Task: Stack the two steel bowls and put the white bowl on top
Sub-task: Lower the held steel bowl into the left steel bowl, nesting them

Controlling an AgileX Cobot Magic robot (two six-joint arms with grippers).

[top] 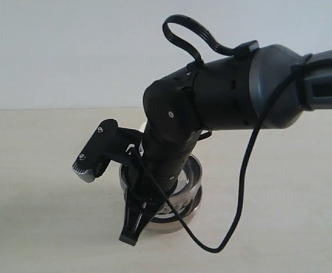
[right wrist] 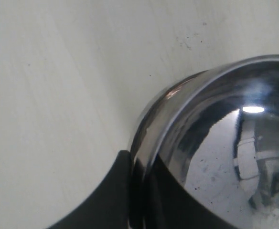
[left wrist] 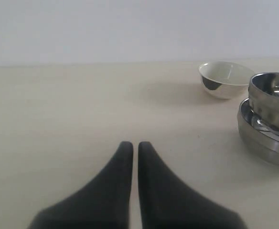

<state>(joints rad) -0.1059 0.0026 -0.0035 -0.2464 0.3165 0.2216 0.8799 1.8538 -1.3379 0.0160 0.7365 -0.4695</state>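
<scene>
Two steel bowls are nested. The dimpled upper steel bowl sits slightly tilted inside the lower steel bowl. In the exterior view the upper bowl rests in the lower one under the right arm. My right gripper is shut on the upper bowl's rim, one finger inside and one outside. The white bowl stands upright on the table just beyond the stack. My left gripper is shut on nothing, raised over bare table, well away from the bowls.
The pale wooden table runs back to a plain white wall. The right arm and its loose black cable hang over the stack and hide most of it in the exterior view.
</scene>
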